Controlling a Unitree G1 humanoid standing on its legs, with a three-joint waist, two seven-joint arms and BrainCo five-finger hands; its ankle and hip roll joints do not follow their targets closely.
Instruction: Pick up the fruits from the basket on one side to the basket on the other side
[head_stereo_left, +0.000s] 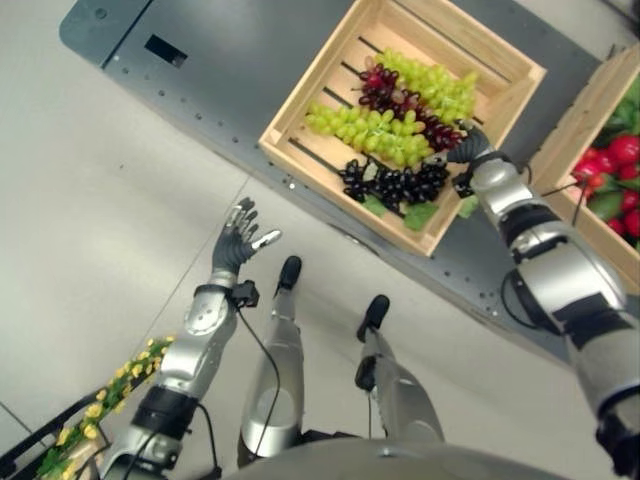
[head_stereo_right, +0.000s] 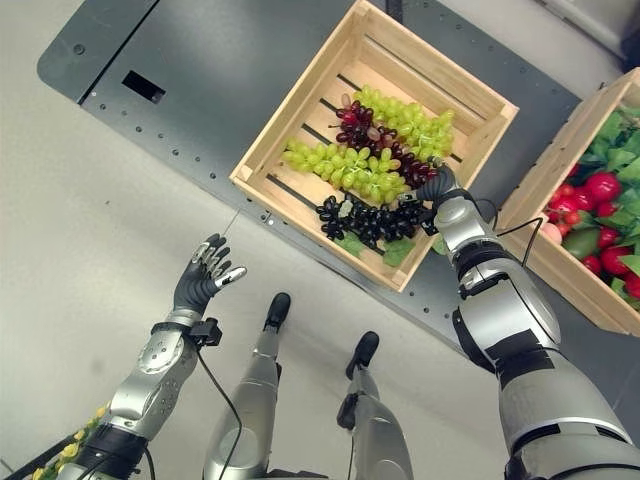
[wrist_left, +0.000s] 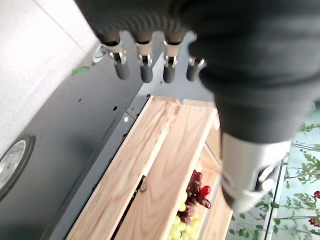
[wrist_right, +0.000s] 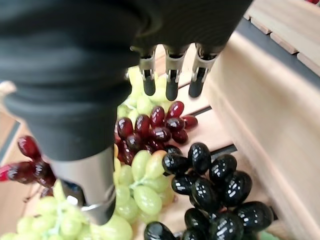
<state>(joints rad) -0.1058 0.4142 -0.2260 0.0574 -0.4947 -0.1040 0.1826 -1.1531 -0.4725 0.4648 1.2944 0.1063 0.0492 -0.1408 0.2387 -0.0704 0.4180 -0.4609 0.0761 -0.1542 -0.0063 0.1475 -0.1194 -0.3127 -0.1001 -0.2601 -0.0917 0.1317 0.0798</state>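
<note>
2 wooden crates sit on your dark grey platform (head_stereo_left: 230, 70) in the left eye view: the near crate (head_stereo_left: 330, 95) holds green grapes (head_stereo_left: 365, 132), red grapes (head_stereo_left: 392, 98) and black grapes (head_stereo_left: 395, 185); the other crate (head_stereo_left: 585, 120) has red fruit (head_stereo_left: 610, 160) among leaves. Yellow flowers (head_stereo_left: 120, 385) are by your left arm, over pale floor (head_stereo_left: 90, 230).

Right eye view: your left hand (head_stereo_right: 205, 272) hangs relaxed, fingers spread, holding nothing.

Right wrist view: your right hand (wrist_right: 170, 75) is over the grapes, fingers straight, nothing gripped.

Bright even light; soft shadows; glare on black grapes (wrist_right: 220, 190); near hand covers blurred.
</note>
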